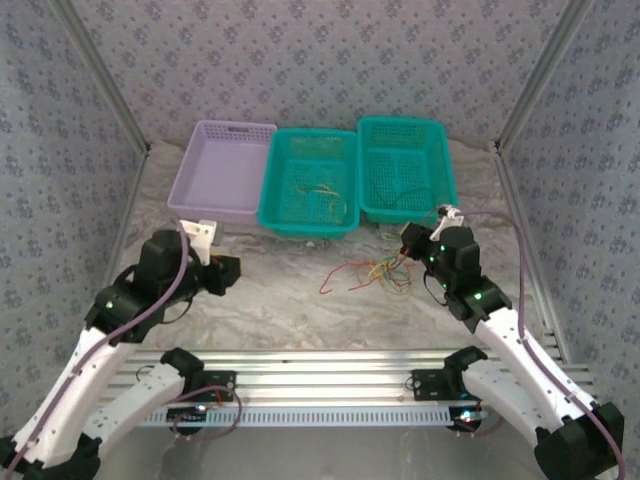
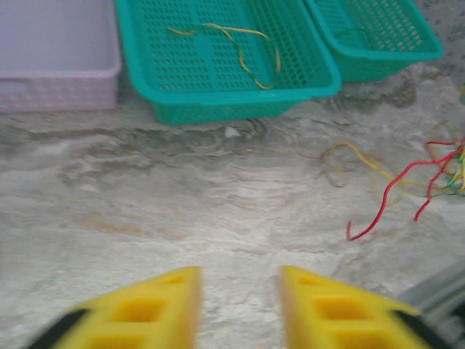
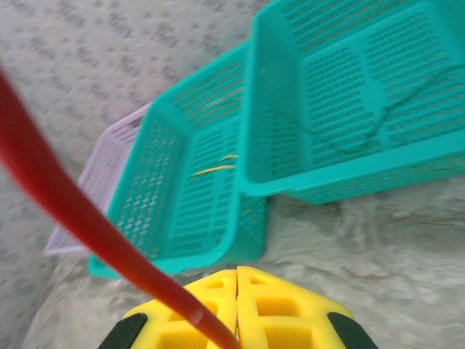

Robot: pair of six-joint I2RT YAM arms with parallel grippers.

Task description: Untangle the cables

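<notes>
Grey patterned walls (image 1: 320, 60) close in a marbled table (image 1: 280, 305), where three baskets stand in a row at the far side: a lilac basket (image 1: 225, 170), a middle teal basket (image 1: 305, 225) and a right teal basket (image 1: 405, 214). The cables (image 1: 378, 272) lie in a loose knot on the bare table, at about 5 o'clock from the middle teal basket. A few yellow strands (image 2: 240, 43) already rest inside that basket. The step in hand looks like drawing one wire out of the knot. The right gripper (image 3: 237, 275), at 1 o'clock of the knot, has its fingers pressed together, and a red cable (image 3: 73, 218) runs down into their seam, so I judge it pinched there. Next, a slow pull away from the knot seems called for, watching that the other strands do not drag along. The left gripper (image 2: 240, 305), at 9 o'clock of the knot and well apart from it, stands spread and grips nothing
</notes>
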